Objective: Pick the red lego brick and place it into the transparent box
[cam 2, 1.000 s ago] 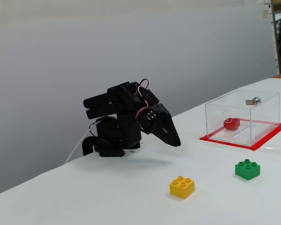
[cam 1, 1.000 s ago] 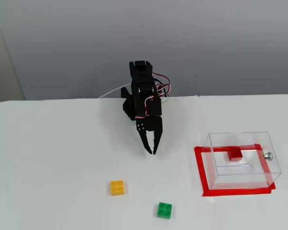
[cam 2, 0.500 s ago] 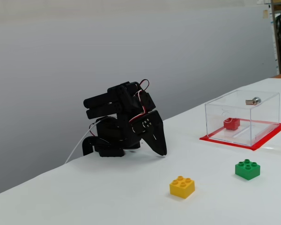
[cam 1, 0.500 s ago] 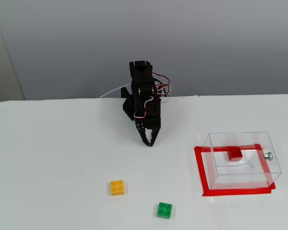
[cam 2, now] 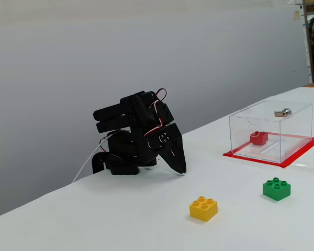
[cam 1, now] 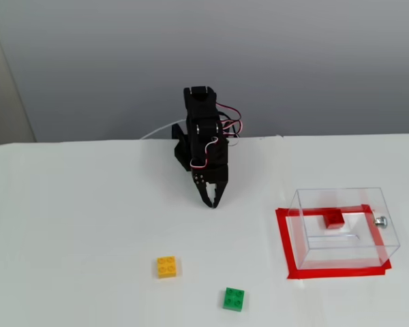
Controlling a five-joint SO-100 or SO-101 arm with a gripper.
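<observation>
The red lego brick (cam 1: 334,219) (cam 2: 259,138) lies on the floor inside the transparent box (cam 1: 343,227) (cam 2: 298,125), which stands on a red tape rectangle at the right in both fixed views. My black gripper (cam 1: 213,204) (cam 2: 181,171) is folded down close to the arm's base, tips pointing at the table, shut with nothing in it. It is well apart from the box and the brick.
A yellow brick (cam 1: 166,266) (cam 2: 203,208) and a green brick (cam 1: 234,299) (cam 2: 276,189) lie on the white table in front of the arm. A small silver knob (cam 1: 380,221) sticks out of the box's wall. A grey wall stands behind the table.
The gripper has swung back and down toward the arm's base and come to rest with its tips near the table. Since half a second ago it has held still.
</observation>
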